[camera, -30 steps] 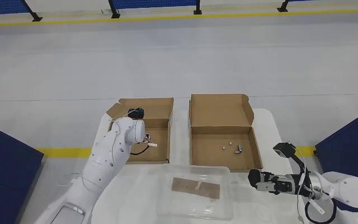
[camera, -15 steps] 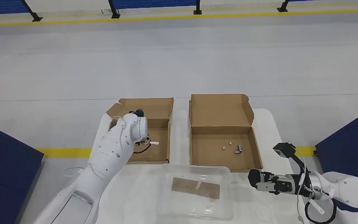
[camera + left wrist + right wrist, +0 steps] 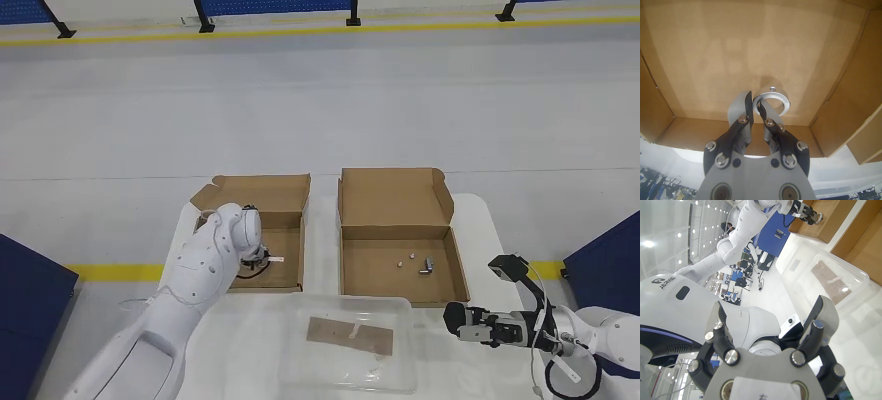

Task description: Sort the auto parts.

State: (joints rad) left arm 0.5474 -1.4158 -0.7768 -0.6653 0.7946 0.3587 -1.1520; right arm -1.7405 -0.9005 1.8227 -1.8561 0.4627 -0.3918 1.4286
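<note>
Pinching a metal ring (image 3: 770, 94) by its wall, the left gripper (image 3: 754, 106) hangs inside the box (image 3: 734, 47), likely to drop it there.

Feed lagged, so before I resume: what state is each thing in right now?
Left box, open, lid up.
Right box, open, small parts inside.
Bin, open, cardboard scrap inside.
Ring, gripped, over left box.
Left pincer, shut on ring, one finger through it.
Right pincer, open, empty.
</note>
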